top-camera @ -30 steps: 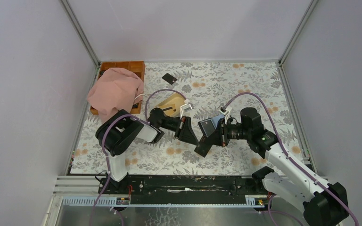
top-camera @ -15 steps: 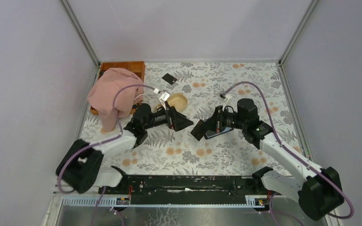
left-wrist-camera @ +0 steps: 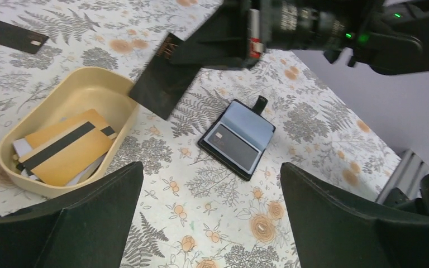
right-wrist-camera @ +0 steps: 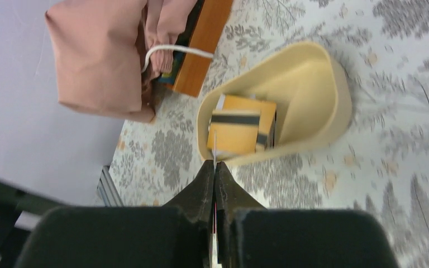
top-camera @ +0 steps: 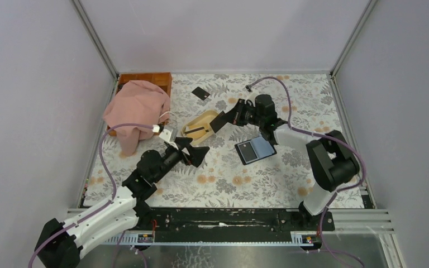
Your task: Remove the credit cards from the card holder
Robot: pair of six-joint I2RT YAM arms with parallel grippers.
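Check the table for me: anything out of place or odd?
One black credit card lies alone near the far edge of the table, apart from the beige dish where other cards sit. A pink cloth is draped over the wooden tray, spilling onto the table.

Small black bifold card holder (top-camera: 255,151): flat on the table, spread wide, blue-grey lining up, closing tab poking out one edge. In the top view it sits just down-right of the right claw (right-wrist-camera: 214,167) and ahead-right of the left claw (top-camera: 198,146), touching neither.
Thin dark rectangular tucked card (left-wrist-camera: 232,146): tiny light chip mark, lies flat in one half of the holder.
Thin black rectangular held card (left-wrist-camera: 165,78): small gold marks near one corner, pinched at one end in the right claw, off the table, tilted, sticking out past the fingertips.
Thin black rectangular loose card (top-camera: 201,93): light chip mark, flat on the table, well beyond the right claw, touching nothing.
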